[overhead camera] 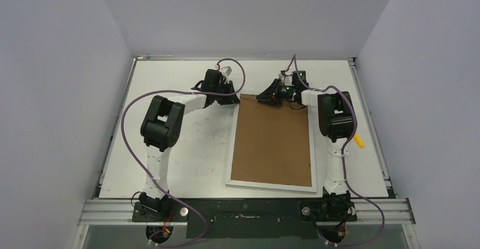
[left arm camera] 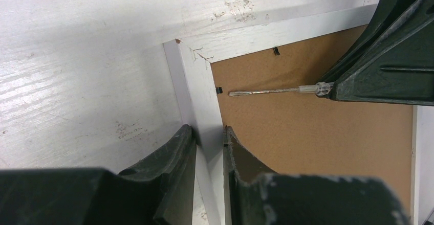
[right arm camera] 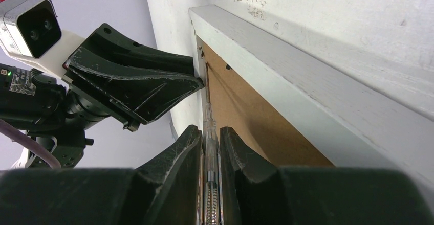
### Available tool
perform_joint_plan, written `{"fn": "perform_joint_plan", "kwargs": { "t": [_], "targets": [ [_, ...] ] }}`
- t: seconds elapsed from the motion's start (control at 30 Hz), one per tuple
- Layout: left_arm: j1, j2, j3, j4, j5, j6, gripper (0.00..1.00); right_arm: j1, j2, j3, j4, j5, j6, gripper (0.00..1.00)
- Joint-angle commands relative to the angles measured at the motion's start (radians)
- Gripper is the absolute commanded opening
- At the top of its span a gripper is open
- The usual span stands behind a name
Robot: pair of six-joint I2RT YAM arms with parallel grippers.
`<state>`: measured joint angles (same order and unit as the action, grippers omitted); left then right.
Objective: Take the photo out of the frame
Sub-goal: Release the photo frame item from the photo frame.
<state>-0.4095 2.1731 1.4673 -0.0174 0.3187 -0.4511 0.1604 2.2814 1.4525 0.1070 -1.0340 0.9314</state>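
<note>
The frame [overhead camera: 271, 141] lies face down on the table, brown back up, narrow white border all round. My left gripper [left arm camera: 207, 130] is shut on the frame's left border [left arm camera: 202, 97], just below its far left corner. My right gripper [right arm camera: 210, 130] is shut on a thin screwdriver [right arm camera: 210, 153] with a clear handle. The screwdriver's shaft [left arm camera: 271, 90] lies low across the backing, its tip close to a small black tab [left arm camera: 219, 90] at the border's inner edge. The photo is hidden under the backing board.
A second black tab [left arm camera: 276, 51] sits on the far border. A small yellow object [overhead camera: 359, 141] lies on the white table [overhead camera: 187, 147] beside the right arm. Grey walls close in the table on three sides.
</note>
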Motion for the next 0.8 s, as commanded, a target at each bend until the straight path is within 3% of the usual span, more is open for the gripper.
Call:
{"fn": "perform_joint_plan", "kwargs": {
  "t": [0.0, 0.77],
  "targets": [
    [0.017, -0.004, -0.016, -0.076, -0.018, 0.054, 0.10, 0.007, 0.003, 0.010, -0.041, 0.071, -0.021, 0.05],
    [0.015, -0.002, -0.012, -0.082, -0.009, 0.055, 0.10, 0.035, 0.068, 0.072, -0.037, 0.071, 0.008, 0.05]
  ]
}}
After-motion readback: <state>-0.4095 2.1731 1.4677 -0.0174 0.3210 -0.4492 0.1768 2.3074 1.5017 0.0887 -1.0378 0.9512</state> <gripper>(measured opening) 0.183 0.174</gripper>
